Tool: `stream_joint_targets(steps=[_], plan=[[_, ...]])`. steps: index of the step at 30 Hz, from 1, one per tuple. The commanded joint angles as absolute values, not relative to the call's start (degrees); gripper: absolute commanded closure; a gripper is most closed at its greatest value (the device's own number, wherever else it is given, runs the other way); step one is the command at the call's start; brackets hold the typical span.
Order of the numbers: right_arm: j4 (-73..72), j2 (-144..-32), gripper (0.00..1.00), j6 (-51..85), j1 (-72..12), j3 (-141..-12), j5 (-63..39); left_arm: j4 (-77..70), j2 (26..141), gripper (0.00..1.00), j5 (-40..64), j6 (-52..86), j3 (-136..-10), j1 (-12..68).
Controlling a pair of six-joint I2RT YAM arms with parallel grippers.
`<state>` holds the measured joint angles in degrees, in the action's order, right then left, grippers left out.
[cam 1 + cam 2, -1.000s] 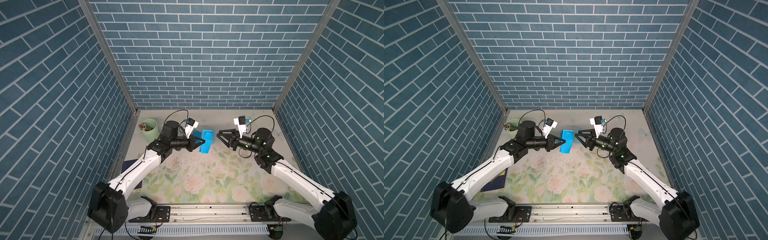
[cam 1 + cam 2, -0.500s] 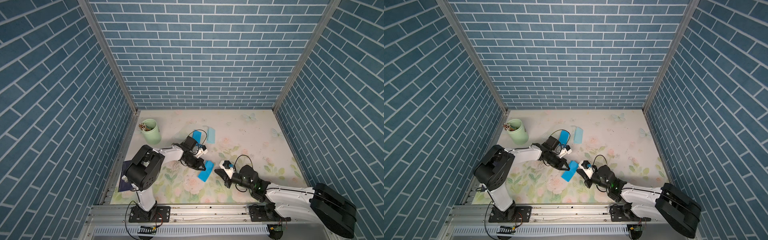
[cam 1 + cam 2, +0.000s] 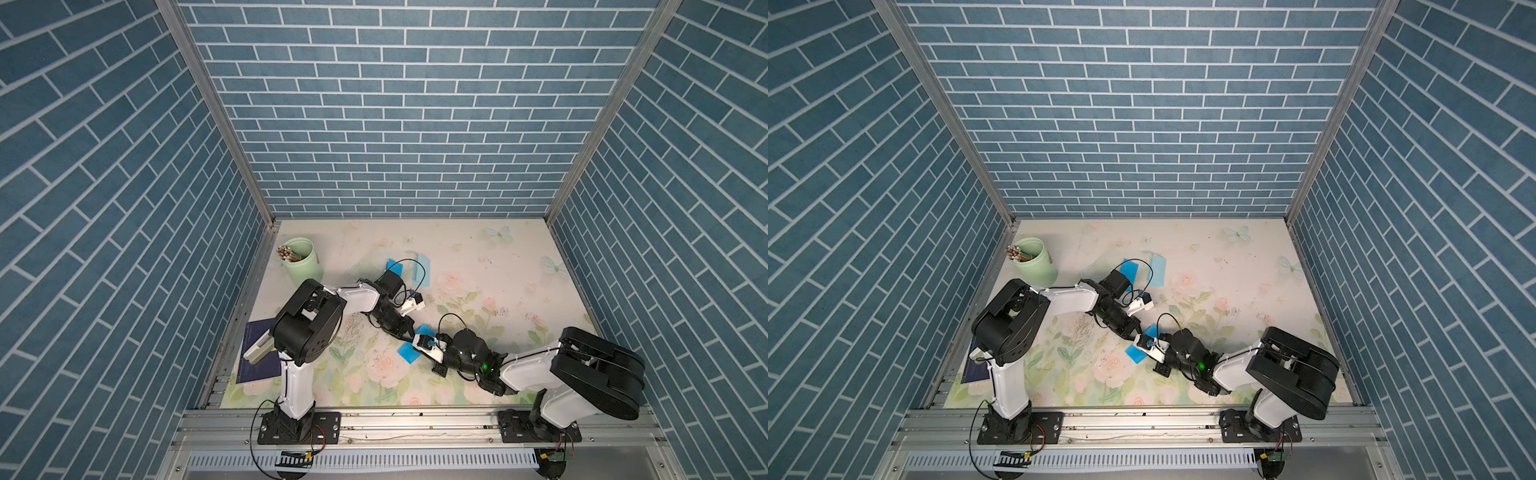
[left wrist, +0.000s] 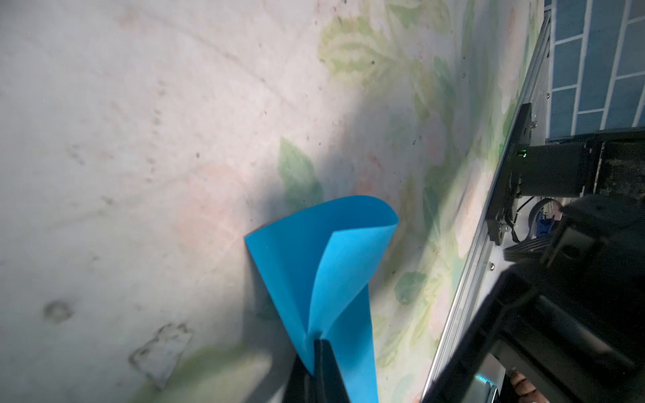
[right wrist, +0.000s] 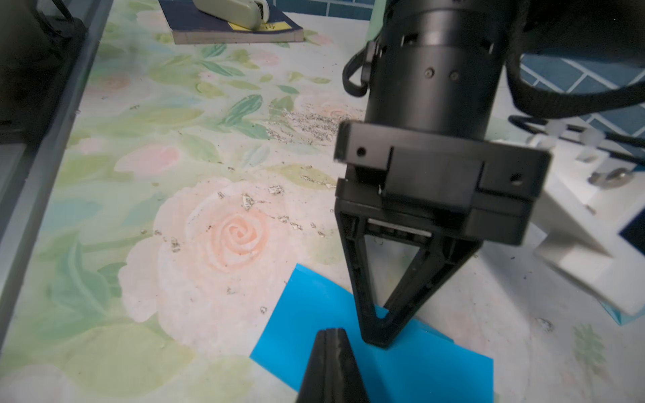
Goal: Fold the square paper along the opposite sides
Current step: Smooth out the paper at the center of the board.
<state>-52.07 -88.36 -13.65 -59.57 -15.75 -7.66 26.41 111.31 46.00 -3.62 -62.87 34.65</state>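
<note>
Beside the closed right gripper [image 5: 326, 335], left gripper [image 4: 319, 345] pinches the curled paper [image 4: 296, 251].

The paper [image 3: 406, 356] lies on the surface [image 3: 498, 266] near the front, about in the middle. The left pincer [image 3: 409, 333] is just behind it and the right pincer [image 5: 328, 336] is just to its right, with both tips meeting over it. A cup [image 3: 302, 266] stands in the back left corner, a book [image 3: 253, 368] lies by the left edge nearer the front with a stapler [image 3: 258, 349] on top, and two more sheets [image 3: 422, 270] lie side by side well behind the paper.
</note>
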Motion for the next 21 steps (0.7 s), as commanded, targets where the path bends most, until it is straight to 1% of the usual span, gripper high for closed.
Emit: stream_joint_targets(steps=[1, 6, 11, 21], plan=[[-56.49, -90.87, 1.00, -15.02, -59.57, -15.96, -4.66, 29.09, 111.80, 1.00, 43.67, -5.93, -62.91, 33.83], [-58.45, -94.39, 1.00, -12.68, -58.80, -16.70, -5.32, 29.09, 111.75, 1.00, 43.37, -5.98, -62.97, 33.84], [-62.46, -97.56, 1.00, -12.13, -58.74, -15.56, 0.02, 29.10, 111.49, 1.00, 43.14, -5.93, -63.02, 33.71], [-62.50, -101.02, 1.00, -10.75, -59.05, -15.71, 0.71, 28.92, 111.71, 1.00, 42.29, -4.97, -63.02, 33.66]])
